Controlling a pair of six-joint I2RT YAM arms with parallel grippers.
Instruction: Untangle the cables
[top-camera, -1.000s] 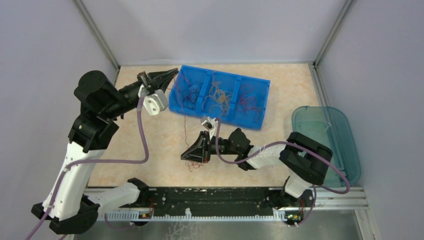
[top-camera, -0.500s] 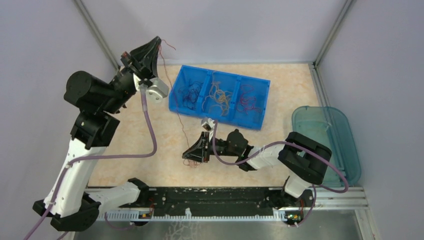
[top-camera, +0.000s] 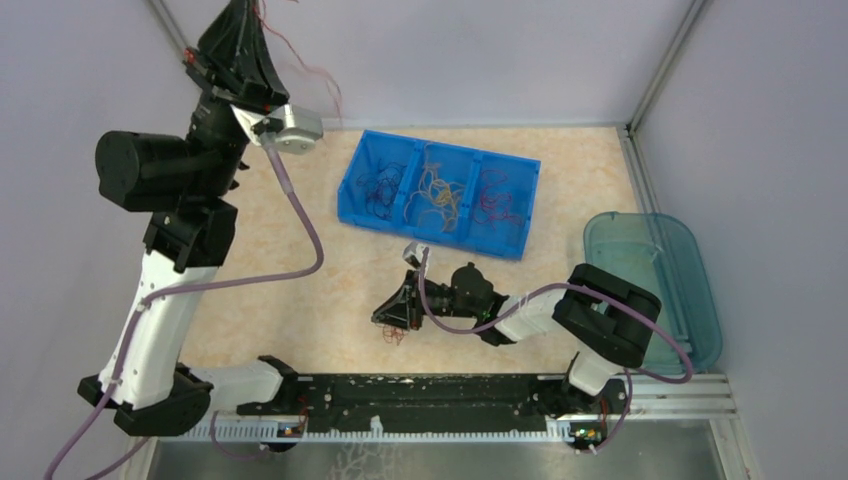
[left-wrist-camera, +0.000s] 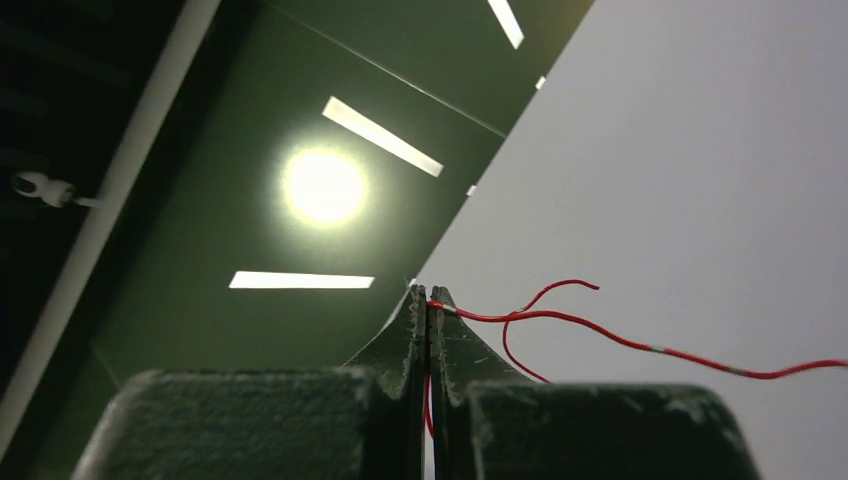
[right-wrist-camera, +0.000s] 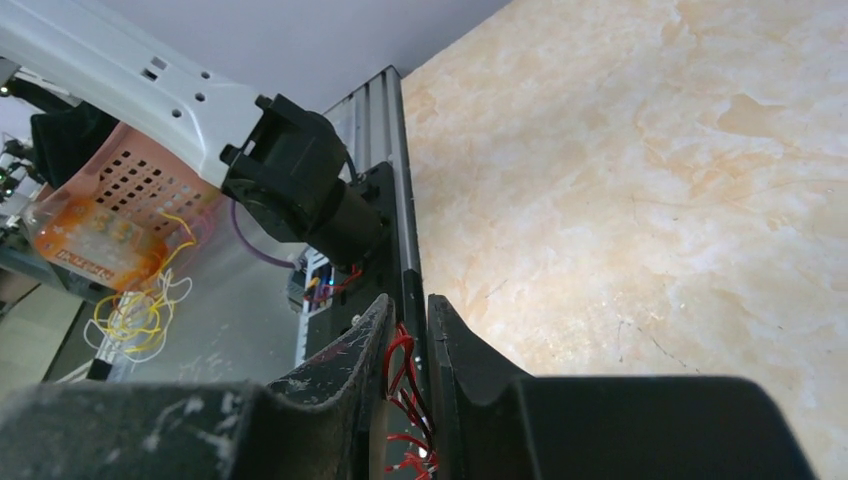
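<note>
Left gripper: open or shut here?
Shut. In the left wrist view the left gripper pinches a red cable between touching jaws; the strand trails off to the right.

The left arm (top-camera: 160, 310) rears up well to the left of the bin (top-camera: 480, 243). Its wrist is turned upward, so the left tool (top-camera: 242, 18) points up at a slant, high above the level of the bin and to its far left. The jaws are pressed together, pinching a red cable (left-wrist-camera: 655, 349) at their tips. The right arm (top-camera: 525, 312) reaches low and leftward on the near side of the bin, elbow folded. The right tool (right-wrist-camera: 425, 300) lies close to the counter (top-camera: 300, 270), its jaws parted by a narrow gap with red strands (right-wrist-camera: 398, 355) in it.
</note>
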